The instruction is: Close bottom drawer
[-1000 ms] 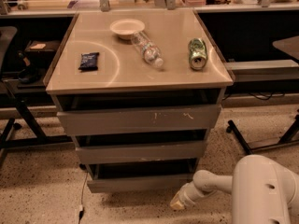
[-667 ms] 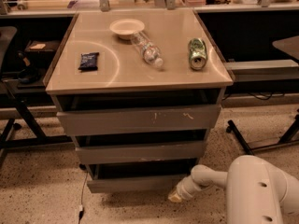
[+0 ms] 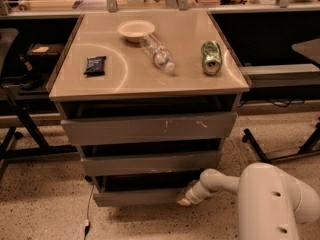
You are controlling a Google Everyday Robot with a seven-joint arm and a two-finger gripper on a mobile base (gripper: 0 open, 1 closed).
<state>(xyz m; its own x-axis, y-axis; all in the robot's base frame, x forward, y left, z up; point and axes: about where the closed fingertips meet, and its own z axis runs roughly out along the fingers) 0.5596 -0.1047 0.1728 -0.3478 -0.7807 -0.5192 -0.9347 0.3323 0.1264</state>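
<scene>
The bottom drawer (image 3: 135, 197) is the lowest of three grey drawers under the beige cabinet top, and its narrow plain front strip stands out a little from the cabinet. My gripper (image 3: 184, 197) reaches in from the lower right on a white arm and sits against the right end of that front strip. The middle drawer front (image 3: 150, 163) and the taller scratched top drawer front (image 3: 150, 128) are above it, both also pulled out a little.
On the cabinet top (image 3: 190, 81) lie a white bowl (image 3: 135, 30), a clear plastic bottle (image 3: 157, 53), a green can (image 3: 211, 57) and a dark snack packet (image 3: 95, 65). Chair legs (image 3: 280, 149) stand to the right, a black frame (image 3: 20, 129) to the left. A cable (image 3: 89, 209) trails on the speckled floor.
My gripper has moved left along the floor level to the right end of the bottom drawer's front, and the drawer front has not moved yet.
</scene>
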